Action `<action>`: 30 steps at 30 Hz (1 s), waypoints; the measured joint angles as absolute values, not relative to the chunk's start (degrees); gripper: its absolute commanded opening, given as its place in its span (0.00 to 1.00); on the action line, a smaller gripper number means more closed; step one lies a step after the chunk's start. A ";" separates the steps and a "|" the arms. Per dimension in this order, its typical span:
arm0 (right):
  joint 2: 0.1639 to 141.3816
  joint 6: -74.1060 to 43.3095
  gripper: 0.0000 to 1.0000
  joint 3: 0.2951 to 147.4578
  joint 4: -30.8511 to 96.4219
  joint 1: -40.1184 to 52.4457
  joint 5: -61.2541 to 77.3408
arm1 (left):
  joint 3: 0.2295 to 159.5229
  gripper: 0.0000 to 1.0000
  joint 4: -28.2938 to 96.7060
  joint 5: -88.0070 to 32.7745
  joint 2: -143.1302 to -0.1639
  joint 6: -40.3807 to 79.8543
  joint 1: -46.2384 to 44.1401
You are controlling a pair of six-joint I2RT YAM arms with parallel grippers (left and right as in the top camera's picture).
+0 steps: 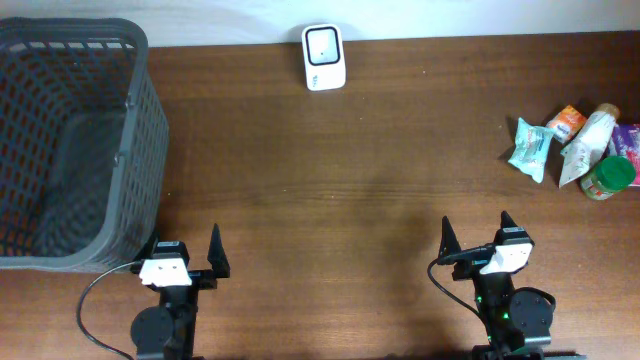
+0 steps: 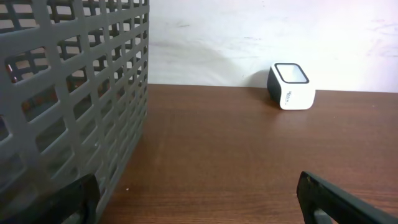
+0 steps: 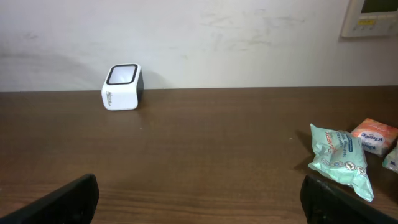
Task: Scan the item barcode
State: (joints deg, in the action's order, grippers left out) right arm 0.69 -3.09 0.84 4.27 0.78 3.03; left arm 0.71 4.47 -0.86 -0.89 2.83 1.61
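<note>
the table looks like dark brown wood, fine-grained and smooth, with a low sheen. the basket is grey moulded plastic lattice with a matt finish. the scanner has a glossy white plastic shell and a shiny window framed in black. the wall is white, matt and faintly scuffed. the pale green packet is crinkled printed plastic film with a soft shine; the orange packet looks like the same film. the jar has a green plastic lid. the left gripper and right gripper have matt black plastic fingers and smooth white housings.
</note>
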 measured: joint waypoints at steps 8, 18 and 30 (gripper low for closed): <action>0.69 -3.07 0.99 0.84 4.27 0.78 3.03 | 0.71 0.99 4.49 1.32 -0.89 2.83 1.61; 0.69 -3.07 0.99 0.84 4.27 0.78 3.03 | 0.71 0.99 4.49 2.00 -0.89 2.83 1.61; 0.69 -3.07 0.99 0.84 4.27 0.78 3.03 | 0.71 0.99 4.49 1.98 -0.89 2.83 1.61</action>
State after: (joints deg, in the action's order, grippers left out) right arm 0.69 -3.07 0.84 4.27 0.78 3.03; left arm 0.71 4.49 1.98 -0.89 2.83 1.61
